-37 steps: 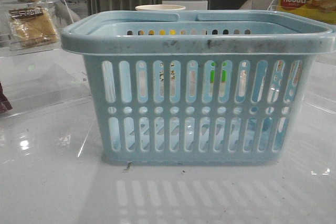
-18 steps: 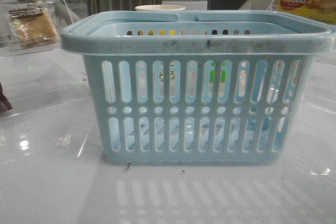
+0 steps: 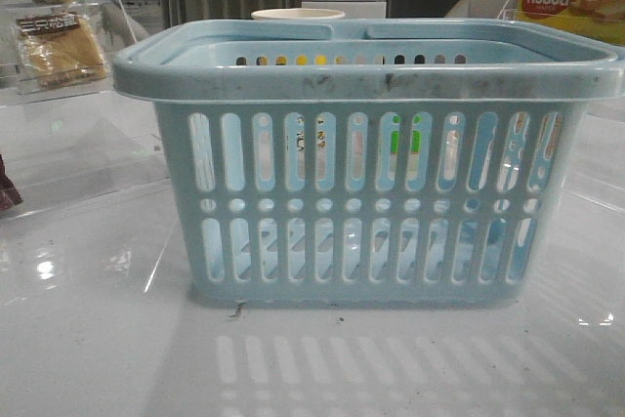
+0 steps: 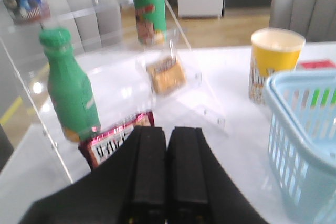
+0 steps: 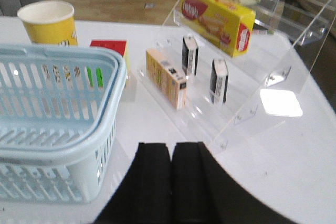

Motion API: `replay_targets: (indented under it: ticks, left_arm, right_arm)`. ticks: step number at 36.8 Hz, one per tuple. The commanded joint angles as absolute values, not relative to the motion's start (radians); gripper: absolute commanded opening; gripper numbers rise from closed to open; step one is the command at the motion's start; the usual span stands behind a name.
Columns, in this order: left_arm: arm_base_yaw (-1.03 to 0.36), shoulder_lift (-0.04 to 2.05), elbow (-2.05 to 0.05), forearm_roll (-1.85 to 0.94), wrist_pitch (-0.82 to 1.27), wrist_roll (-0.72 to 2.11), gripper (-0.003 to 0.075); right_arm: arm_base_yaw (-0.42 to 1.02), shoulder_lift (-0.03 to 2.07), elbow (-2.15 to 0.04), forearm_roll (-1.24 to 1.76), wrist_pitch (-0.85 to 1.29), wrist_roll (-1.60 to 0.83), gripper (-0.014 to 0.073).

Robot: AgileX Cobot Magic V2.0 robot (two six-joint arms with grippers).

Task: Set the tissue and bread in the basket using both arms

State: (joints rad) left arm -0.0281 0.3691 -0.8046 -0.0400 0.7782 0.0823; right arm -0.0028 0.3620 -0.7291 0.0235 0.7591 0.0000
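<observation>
Left end effector (image 4: 167,182): black fingers pressed together, nothing between them, poised above the white counter (image 4: 231,145).
Right end effector (image 5: 171,187): black fingers likewise closed flat on each other, empty, over the counter just beside the basket.
Basket: large pale blue plastic rectangular basket (image 3: 366,158) with vertical slots, a row of round holes and a scuffed thick rim; stood upright on the counter at centre of the front view; what it held could not be told.
Left stand: clear acrylic stepped display stand (image 4: 105,66) near the left end effector; a dark red packet with white characters (image 4: 113,140) lay at its foot, a green plastic bottle (image 4: 71,85) just above that.
Bread: tan-yellow bread in a clear wrapper with a black label (image 4: 165,74), on a step of the left stand beyond the green bottle, well apart from the basket.
Right stand: second clear acrylic stand (image 5: 247,77) near the right end effector, carrying a pale tan box (image 5: 165,77).
Tissue: two small black-and-white packs (image 5: 219,81) standing upright on the right stand, to the right of the tan box.
Far items: yellow-and-red box (image 5: 218,11) on the upper step; yellow paper cup (image 5: 48,22) beyond the basket.
</observation>
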Motion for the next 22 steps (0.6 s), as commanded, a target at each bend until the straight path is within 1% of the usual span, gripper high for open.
replay_targets:
  ticks: [1, 9, 11, 12, 13, 14, 18, 19, 20, 22]
  left_arm:
    - [-0.025, 0.406, -0.789, -0.048, 0.717, 0.072, 0.0091]
    - [-0.025, 0.42, -0.671, -0.055, 0.682, 0.072, 0.0091]
    - [-0.025, 0.42, -0.656, -0.041, 0.682, 0.072, 0.0097]
    - [-0.025, 0.42, -0.651, -0.038, 0.682, 0.072, 0.0118]
    - [-0.025, 0.42, -0.649, -0.038, 0.682, 0.072, 0.0153]
    - [-0.025, 0.42, -0.649, -0.038, 0.682, 0.072, 0.02]
    - [-0.028, 0.42, -0.649, -0.038, 0.682, 0.072, 0.0432]
    - [-0.036, 0.42, -0.651, -0.038, 0.682, 0.072, 0.0477]
    - [-0.047, 0.422, -0.651, -0.033, 0.682, 0.072, 0.0507]
    - [-0.076, 0.429, -0.651, -0.023, 0.684, 0.072, 0.0521]
  right_arm:
    - [-0.007, 0.402, -0.731, 0.015, 0.721, 0.0, 0.0055]
    - [-0.007, 0.41, -0.624, -0.018, 0.724, 0.0, 0.0055]
    - [-0.007, 0.41, -0.615, -0.02, 0.741, 0.0, 0.0068]
    - [-0.007, 0.41, -0.615, -0.021, 0.751, 0.0, 0.009]
    - [-0.007, 0.41, -0.615, -0.021, 0.754, 0.0, 0.012]
    - [-0.007, 0.41, -0.615, -0.021, 0.756, 0.0, 0.0173]
    - [-0.007, 0.41, -0.615, -0.021, 0.756, 0.0, 0.0447]
    - [-0.007, 0.413, -0.616, -0.021, 0.756, 0.0, 0.0498]
    - [-0.007, 0.42, -0.619, -0.021, 0.758, 0.0, 0.0531]
    - [-0.007, 0.446, -0.628, -0.022, 0.758, 0.0, 0.0541]
